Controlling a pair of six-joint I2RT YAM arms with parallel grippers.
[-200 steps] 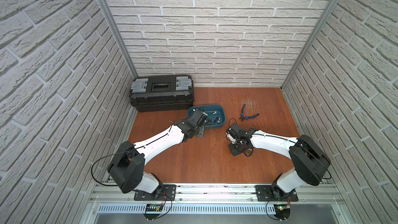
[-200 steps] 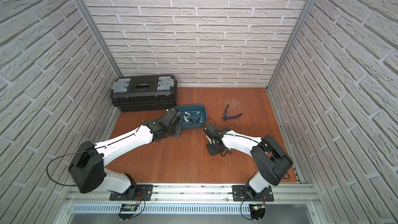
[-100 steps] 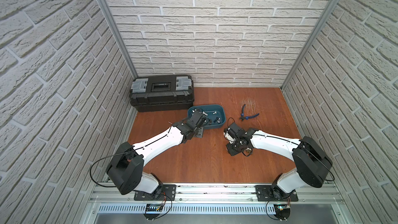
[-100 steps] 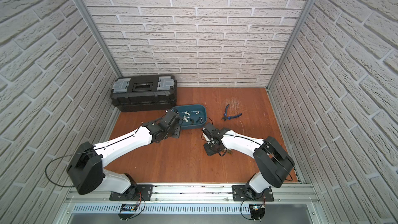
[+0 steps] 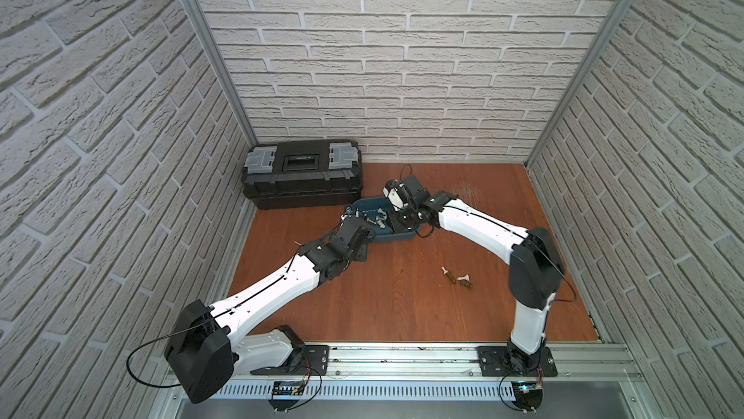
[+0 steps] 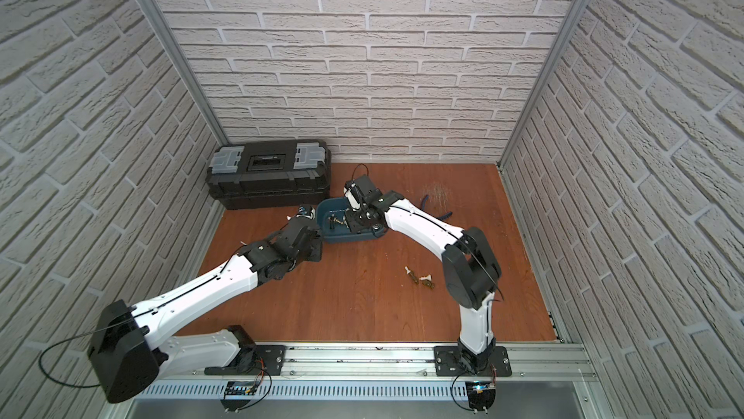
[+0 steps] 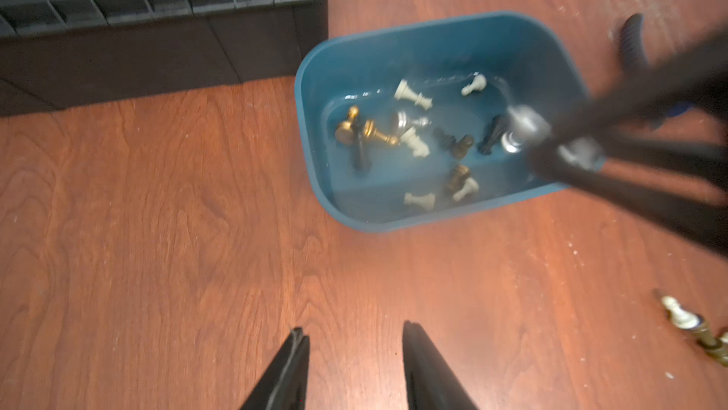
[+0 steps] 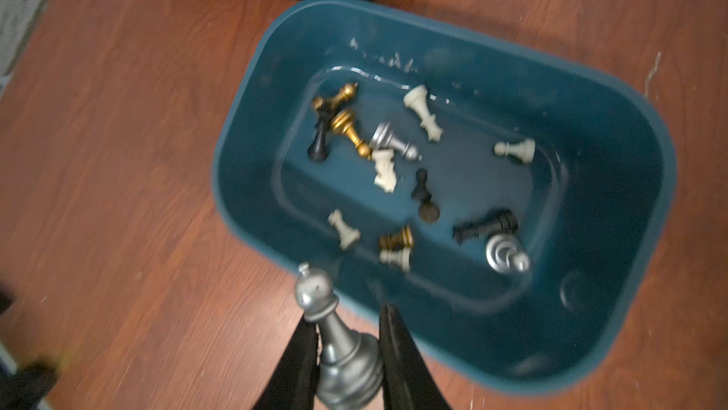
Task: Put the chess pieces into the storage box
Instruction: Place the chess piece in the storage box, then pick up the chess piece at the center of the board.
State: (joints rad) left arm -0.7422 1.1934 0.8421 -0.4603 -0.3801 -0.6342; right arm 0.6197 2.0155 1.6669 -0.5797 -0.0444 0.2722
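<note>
Change: our right gripper (image 8: 348, 327) has swung from the open table (image 5: 382, 308) to over the storage box (image 8: 244, 191); our left gripper (image 7: 352, 335) has hardly moved.
Right jaws: clamped on a silver piece (image 8: 340, 353) at its base.
Left jaws: apart, empty, over bare wood.
Room: toolbox (image 5: 302, 179) near the box's far corner; we see open table in front, loose pieces (image 5: 457, 278) close together.
Axis: silver piece runs along the fingers, head outward at the box's near rim.
Box: chess pieces (image 8: 423, 116) lie toppled inside.
</note>
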